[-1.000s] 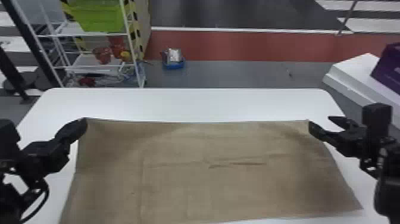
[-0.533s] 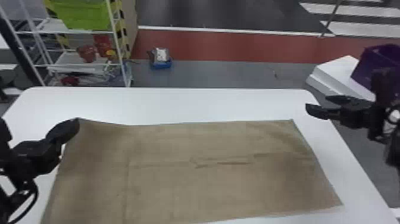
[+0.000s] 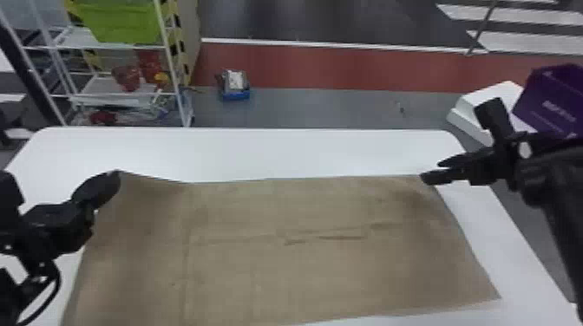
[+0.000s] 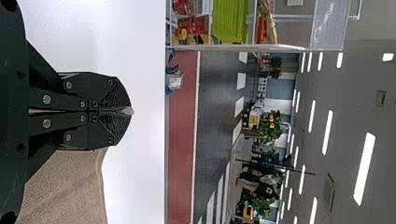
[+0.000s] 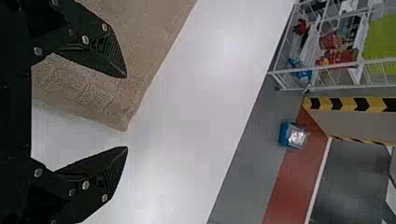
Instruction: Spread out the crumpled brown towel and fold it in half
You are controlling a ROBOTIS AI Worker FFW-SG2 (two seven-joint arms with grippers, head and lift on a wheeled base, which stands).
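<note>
The brown towel (image 3: 277, 251) lies spread almost flat on the white table, with a few creases near its middle. At its far left corner is my left gripper (image 3: 113, 175); in the left wrist view the left gripper (image 4: 130, 111) is shut on that corner, a bit of cloth showing at the tips. By the far right corner, my right gripper (image 3: 429, 171) has its fingers parted. In the right wrist view the right gripper (image 5: 127, 112) stands open, the towel corner (image 5: 119, 119) between and beyond its fingers, not gripped.
The white table (image 3: 303, 151) shows a bare strip beyond the towel and along its right side. Past the table stand a wire shelf (image 3: 121, 93) at left, a small blue box (image 3: 235, 94) on the floor, and a purple box (image 3: 551, 99) at right.
The head view has shifted once. My right gripper was close to the far right corner, moved off it to the right, and is now back beside it. The left gripper remains at its corner.
</note>
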